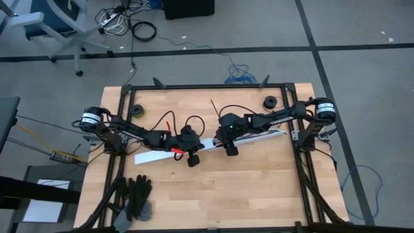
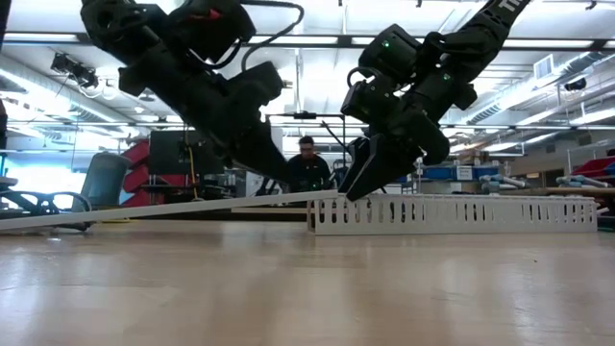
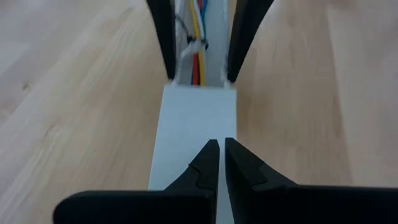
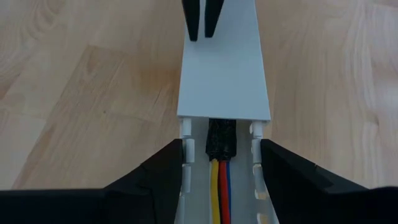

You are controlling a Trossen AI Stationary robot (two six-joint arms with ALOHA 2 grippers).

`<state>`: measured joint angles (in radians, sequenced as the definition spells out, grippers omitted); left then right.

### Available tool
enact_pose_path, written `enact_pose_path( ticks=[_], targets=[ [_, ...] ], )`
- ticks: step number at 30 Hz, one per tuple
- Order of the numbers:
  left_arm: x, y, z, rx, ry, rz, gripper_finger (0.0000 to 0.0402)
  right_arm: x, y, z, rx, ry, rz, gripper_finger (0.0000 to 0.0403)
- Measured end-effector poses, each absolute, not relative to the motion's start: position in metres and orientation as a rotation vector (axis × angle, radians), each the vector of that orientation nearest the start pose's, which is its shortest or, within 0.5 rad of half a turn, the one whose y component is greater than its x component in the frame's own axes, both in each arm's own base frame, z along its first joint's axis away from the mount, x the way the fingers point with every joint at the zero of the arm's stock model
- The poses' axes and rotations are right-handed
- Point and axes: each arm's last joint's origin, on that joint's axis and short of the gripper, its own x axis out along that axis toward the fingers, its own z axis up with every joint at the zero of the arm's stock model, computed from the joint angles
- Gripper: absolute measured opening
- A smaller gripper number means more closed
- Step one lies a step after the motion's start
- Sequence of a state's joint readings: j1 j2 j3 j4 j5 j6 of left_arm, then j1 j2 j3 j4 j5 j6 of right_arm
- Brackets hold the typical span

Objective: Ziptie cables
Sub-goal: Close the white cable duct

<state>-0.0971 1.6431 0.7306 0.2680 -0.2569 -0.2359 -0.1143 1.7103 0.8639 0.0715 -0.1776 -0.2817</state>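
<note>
Right gripper (image 4: 219, 165): fingers apart, straddling the white slotted channel (image 2: 461, 215) from outside at its open end; whether they press its walls cannot be told. Between them, down in the channel, lie the cables (image 4: 220, 193) — yellow, red and blue, side by side, ending in a dark wrapped piece at the lid's edge.

Left gripper (image 3: 219, 163): fingers together, tips poised over the flat white lid (image 3: 196, 118); contact not discernible. In the low view the lid slopes, its near end resting on the channel's end, its far end down toward the table (image 1: 259, 188).

The lid covers the cables beyond the right gripper's span, blocking access there.

Around: black gloves (image 1: 137, 196) near the table's front left corner, two dark rolls (image 1: 269, 101) at the back edge. A person (image 2: 307, 165) sits beyond the table.
</note>
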Motion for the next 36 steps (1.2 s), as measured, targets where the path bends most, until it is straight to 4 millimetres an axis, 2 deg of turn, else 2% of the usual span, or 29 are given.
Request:
enact_pose_path(
  ticks=[6,14,36],
  targets=[
    [0.315,-0.023,0.144,-0.120,0.628,0.212,0.0000,0.331,-0.033,0.154,-0.154,0.751,0.167,0.0191],
    [0.329,-0.023,0.145,-0.086,0.621,0.189,0.0000,0.331,-0.033,0.154,-0.152,0.751,0.169,0.0191],
    [0.331,-0.010,0.146,-0.123,0.624,0.154,0.0000,0.332,-0.033,0.154,-0.135,0.746,0.160,0.0190]
  ],
)
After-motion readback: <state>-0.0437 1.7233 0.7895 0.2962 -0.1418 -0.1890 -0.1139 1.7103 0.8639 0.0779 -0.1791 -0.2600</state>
